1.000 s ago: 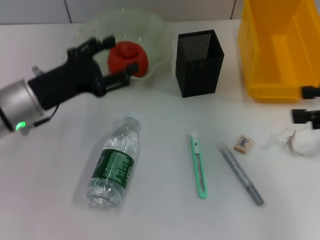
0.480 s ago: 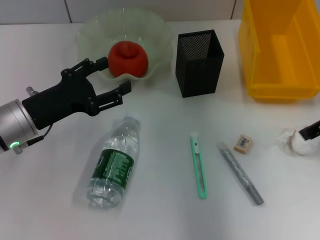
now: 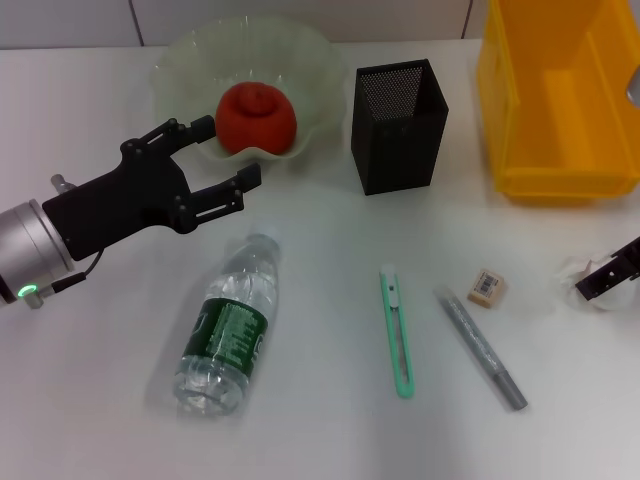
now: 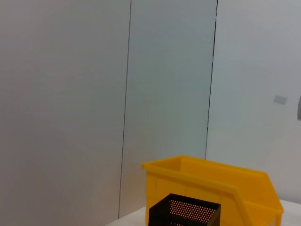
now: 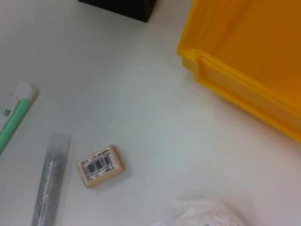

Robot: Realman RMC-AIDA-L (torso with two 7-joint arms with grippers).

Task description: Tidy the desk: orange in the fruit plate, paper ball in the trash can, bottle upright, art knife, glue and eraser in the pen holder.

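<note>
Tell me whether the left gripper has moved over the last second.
Yes. The left gripper, open, has backed off the orange in the fruit plate, toward the robot and nearer the bottle.

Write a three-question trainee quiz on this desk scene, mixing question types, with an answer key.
1. True or false: the orange lies in the fruit plate.
2. Multiple choice: the bottle is A) upright, B) lying on its side, C) in the trash can.
3. Fill in: the eraser lies on the desk, not yet in the ___.

Key:
1. True; the left gripper is open and empty in front of the plate.
2. B.
3. pen holder; the art knife and glue also lie outside it. The right gripper is at the paper ball.
</note>
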